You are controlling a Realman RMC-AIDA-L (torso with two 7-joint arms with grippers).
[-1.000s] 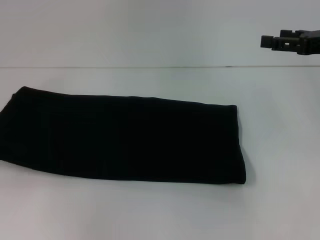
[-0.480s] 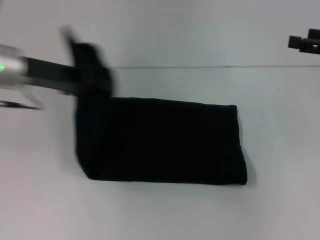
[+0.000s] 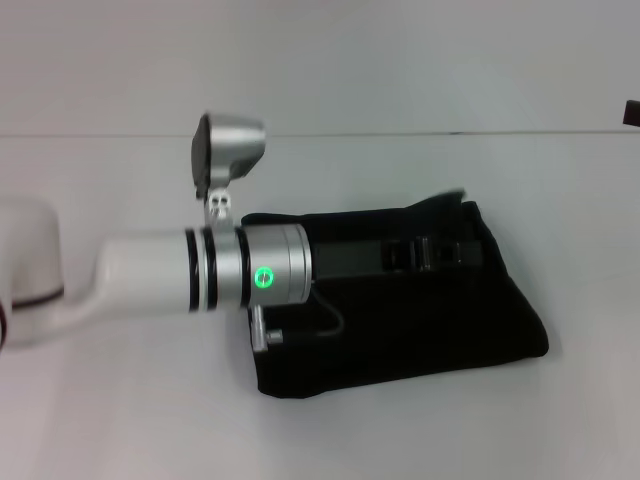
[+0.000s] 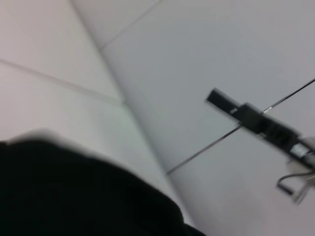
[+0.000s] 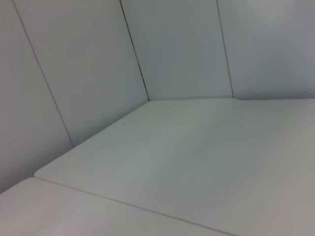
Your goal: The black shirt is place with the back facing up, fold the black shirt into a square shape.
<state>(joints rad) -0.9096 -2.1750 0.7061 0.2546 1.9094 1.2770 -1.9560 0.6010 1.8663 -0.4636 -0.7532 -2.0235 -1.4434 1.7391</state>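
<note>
**Left arm reaches across the folded black shirt**

The black shirt (image 3: 420, 320) lies on the white worktop (image 3: 120, 420), a little to the right of the middle in the head view. It is folded over into a thick dark block. Its near edge runs at a slant, and its right end comes to a soft corner. Its top right edge looks a bit lifted and rumpled.

The left arm comes in from the left side and stretches out over the shirt. Its white and silver wrist has a small green light. The left gripper (image 3: 450, 252) is black and sits over the top right part of the shirt. It is black on black, but it is clenched on the cloth.

In the left wrist view, the shirt (image 4: 74, 196) fills the near corner as a dark mass. The right gripper (image 4: 256, 120) shows far off, up against the pale wall.

In the head view, only a tiny black bit of the right gripper (image 3: 633, 112) peeks in at the right edge, well apart from the shirt. I cannot tell if it is open or closed.

The right wrist view shows only the worktop (image 5: 197, 162) and the wall.
</note>
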